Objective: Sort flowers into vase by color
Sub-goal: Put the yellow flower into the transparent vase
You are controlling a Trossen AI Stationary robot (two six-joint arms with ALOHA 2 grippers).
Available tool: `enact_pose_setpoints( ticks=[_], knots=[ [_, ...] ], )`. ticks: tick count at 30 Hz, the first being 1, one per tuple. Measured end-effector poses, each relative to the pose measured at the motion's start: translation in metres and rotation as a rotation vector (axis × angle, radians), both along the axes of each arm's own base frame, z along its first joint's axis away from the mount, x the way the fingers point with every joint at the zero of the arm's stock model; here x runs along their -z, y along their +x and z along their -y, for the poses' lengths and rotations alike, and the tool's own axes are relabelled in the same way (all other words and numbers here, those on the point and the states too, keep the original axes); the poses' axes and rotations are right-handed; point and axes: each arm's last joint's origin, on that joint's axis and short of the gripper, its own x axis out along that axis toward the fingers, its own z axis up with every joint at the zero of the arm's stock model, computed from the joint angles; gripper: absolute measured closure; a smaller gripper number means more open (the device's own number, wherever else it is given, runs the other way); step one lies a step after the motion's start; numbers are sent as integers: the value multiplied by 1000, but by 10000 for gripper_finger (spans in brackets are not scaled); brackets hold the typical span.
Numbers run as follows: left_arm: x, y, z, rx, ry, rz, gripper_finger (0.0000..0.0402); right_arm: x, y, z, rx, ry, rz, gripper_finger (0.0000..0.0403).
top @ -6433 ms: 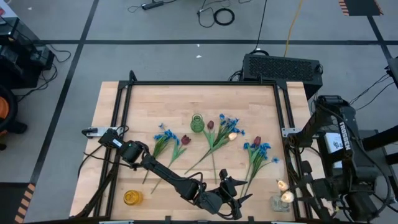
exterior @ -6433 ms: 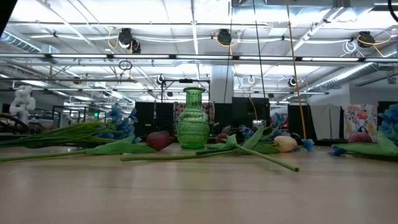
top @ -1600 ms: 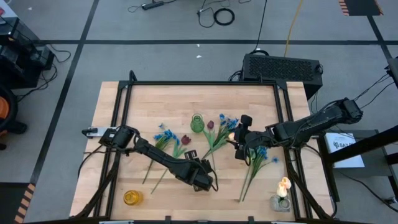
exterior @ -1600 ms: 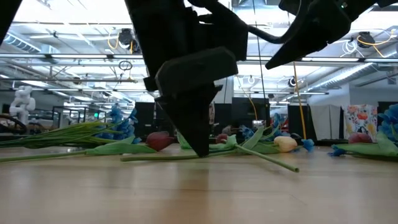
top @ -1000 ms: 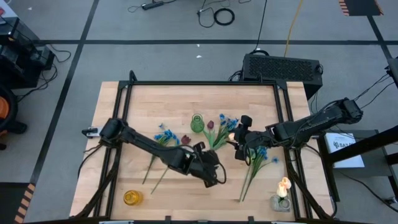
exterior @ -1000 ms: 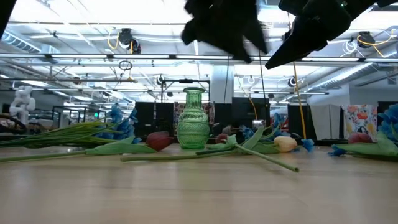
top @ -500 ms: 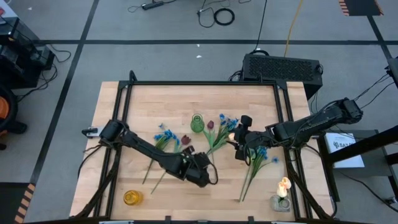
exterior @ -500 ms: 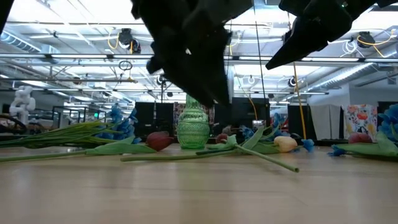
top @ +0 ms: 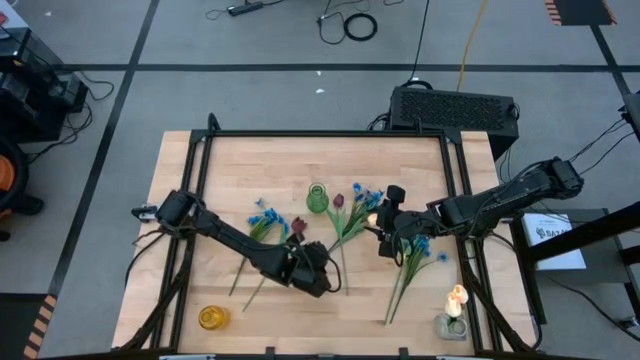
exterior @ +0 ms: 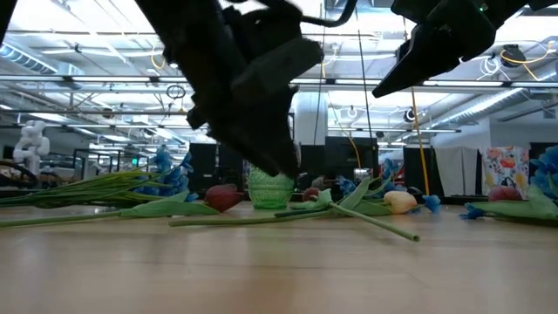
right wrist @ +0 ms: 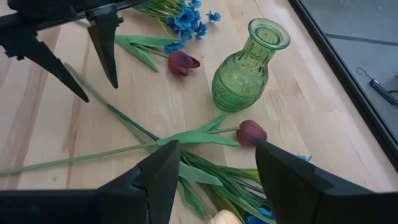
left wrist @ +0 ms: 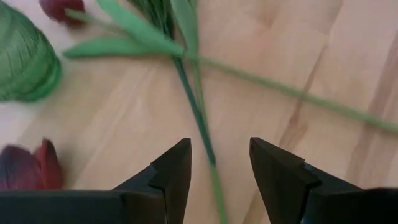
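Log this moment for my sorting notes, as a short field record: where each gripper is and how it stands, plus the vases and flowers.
left gripper: open, straddling a green stem on the table
right gripper: open, empty, hovering over the flowers right of the green vase
green vase: upright, mid-table, empty
yellow vase: near front left corner
clear vase: front right, holding cream-yellow tulips
dark red tulips: lying on the table
blue blossoms: lying on the table

Left gripper (top: 322,268) now lower, fingers (left wrist: 176,167) apart astride a green stem (left wrist: 198,118).
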Motion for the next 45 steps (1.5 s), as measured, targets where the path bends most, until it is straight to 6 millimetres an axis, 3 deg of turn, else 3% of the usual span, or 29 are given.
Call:
enact_pose_setpoints(
  ticks=[23,27,36,45],
  knots=[
    [33,-17,-4,23,-170,-41,236,4,-3,1,31,31,-37,200],
    [33,-15,-8,36,-185,-54,267,4,-3,1,30,31,-37,200],
    [33,-9,-20,71,-272,-88,387,4,-3,1,31,31,-37,200],
    [27,-10,-20,85,-293,-83,399,4,-3,1,30,31,-37,200]
  ],
)
